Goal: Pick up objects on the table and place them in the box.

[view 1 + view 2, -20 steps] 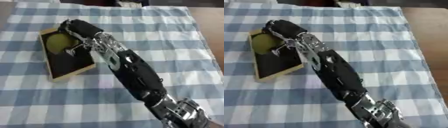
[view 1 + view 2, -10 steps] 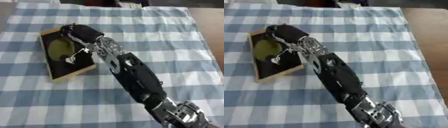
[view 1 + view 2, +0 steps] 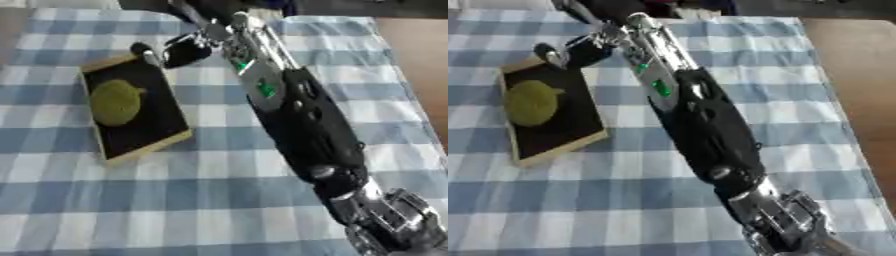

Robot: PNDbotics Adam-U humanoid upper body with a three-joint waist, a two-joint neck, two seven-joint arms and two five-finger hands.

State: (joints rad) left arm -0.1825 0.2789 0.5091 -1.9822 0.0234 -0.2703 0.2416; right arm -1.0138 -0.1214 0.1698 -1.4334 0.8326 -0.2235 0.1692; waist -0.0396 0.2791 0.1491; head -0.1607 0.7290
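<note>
The round yellow-green fruit (image 3: 115, 101) lies inside my shallow box with a black floor and pale wooden rim (image 3: 179, 139) — it sits near the middle. The box rests askew on the blue-and-white checked tablecloth (image 3: 210, 210). My right hand (image 3: 179, 49) hangs just past the box's far corner — I hold nothing, and my dark fingers (image 3: 547, 51) are loosely bent. My black arm (image 3: 302, 120) runs slantwise across the cloth.
</note>
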